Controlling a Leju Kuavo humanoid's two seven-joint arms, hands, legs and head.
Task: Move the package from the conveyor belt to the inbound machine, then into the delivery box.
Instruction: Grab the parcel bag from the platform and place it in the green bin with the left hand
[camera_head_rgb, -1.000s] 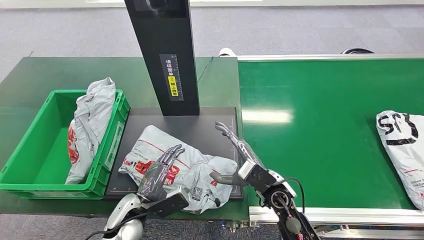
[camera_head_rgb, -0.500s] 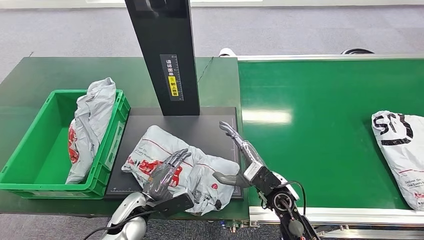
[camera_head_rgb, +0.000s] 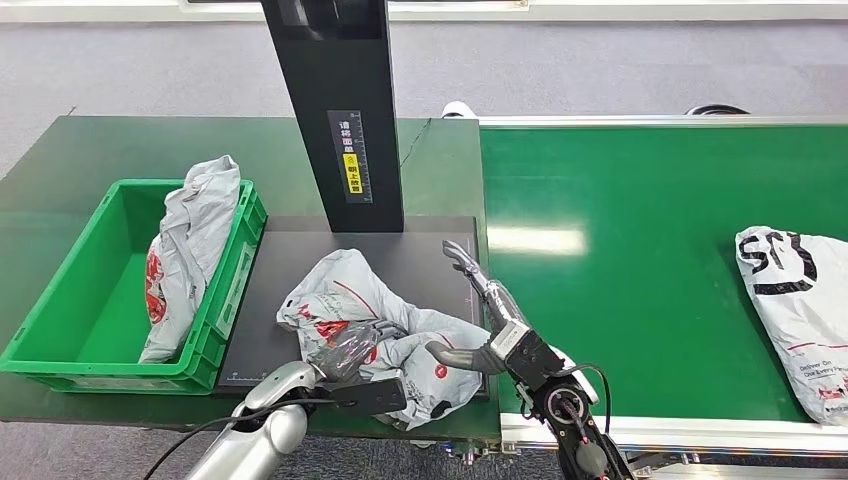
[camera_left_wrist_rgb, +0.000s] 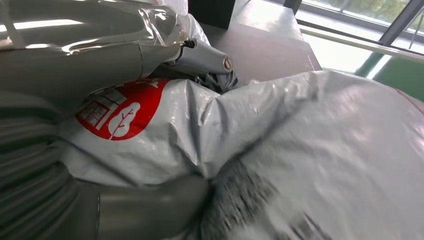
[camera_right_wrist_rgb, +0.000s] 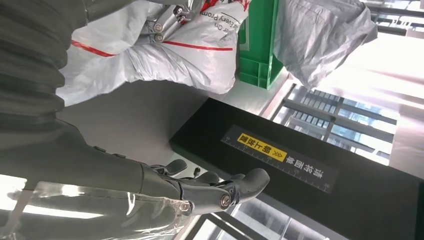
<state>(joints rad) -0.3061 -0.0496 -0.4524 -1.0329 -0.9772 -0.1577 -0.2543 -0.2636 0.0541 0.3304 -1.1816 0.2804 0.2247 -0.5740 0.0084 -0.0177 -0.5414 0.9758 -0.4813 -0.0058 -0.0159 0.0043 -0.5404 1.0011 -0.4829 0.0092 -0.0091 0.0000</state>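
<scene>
We see the package (camera_head_rgb: 375, 325), a crumpled grey mailer with red print, lying on the dark plate of the inbound machine (camera_head_rgb: 290, 255), in front of the machine's black upright column (camera_head_rgb: 345, 110). Our left hand (camera_head_rgb: 345, 348) grips the near edge of the package: in the left wrist view the thumb (camera_left_wrist_rgb: 150, 210) presses under the plastic while the darker fingers (camera_left_wrist_rgb: 202, 57) curl over its top, so the fingers are clamped on the bag, which bunches up around them. Our right hand (camera_head_rgb: 480, 310) hovers just beside the package's right end, above the plate's right edge, with its fingers (camera_head_rgb: 462, 258) stretched out and apart and the thumb pointing toward the bag; it holds nothing. To the left of the plate, the green delivery box (camera_head_rgb: 60, 310) stands on the dark green tabletop (camera_head_rgb: 120, 145), touching the plate's edge, with another grey package (camera_head_rgb: 190, 250) leaning upright against its right wall. On the right, the bright green conveyor belt (camera_head_rgb: 640, 250) carries a further grey package (camera_head_rgb: 795, 310) near its far right side, well apart from both hands.
</scene>
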